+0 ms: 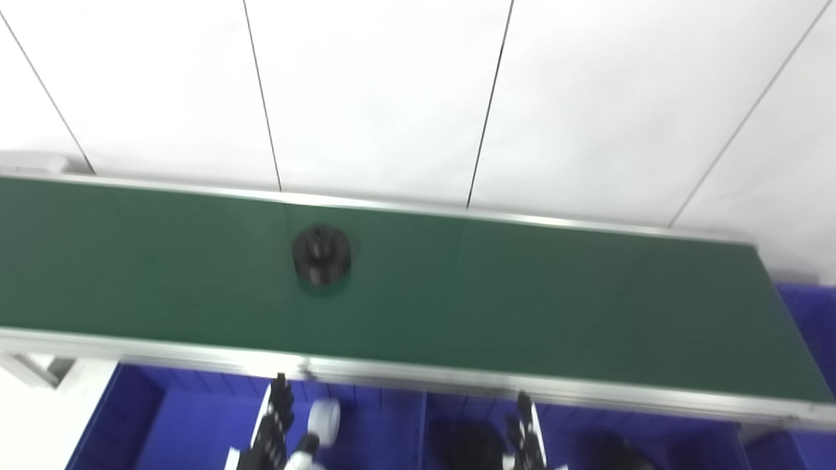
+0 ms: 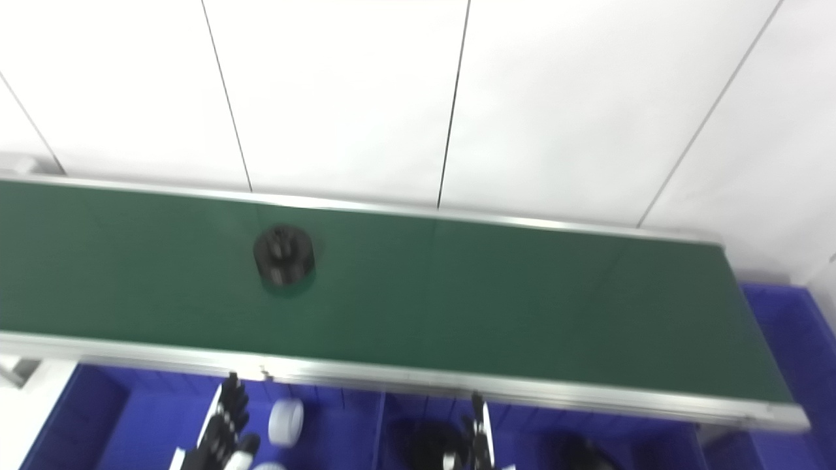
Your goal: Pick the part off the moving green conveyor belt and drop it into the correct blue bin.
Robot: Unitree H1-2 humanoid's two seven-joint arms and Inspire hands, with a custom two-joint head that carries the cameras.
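Note:
A black round part [image 1: 321, 254] lies on the green conveyor belt [image 1: 522, 294], left of its middle; it also shows in the right eye view [image 2: 284, 255]. My left hand [image 1: 273, 431] is at the bottom edge, over the left blue bin [image 1: 196, 424], fingers stretched out and apart, holding nothing. My right hand [image 1: 528, 434] is at the bottom edge over the middle blue bin [image 1: 437, 424], fingers straight, empty. Both hands are on the near side of the belt, well short of the part.
A white cylinder [image 1: 324, 422] lies in the left bin beside my left hand. Dark parts [image 1: 473, 447] lie in the middle bin. Another blue bin [image 1: 806, 313] stands past the belt's right end. A white panelled wall [image 1: 392, 91] is behind the belt.

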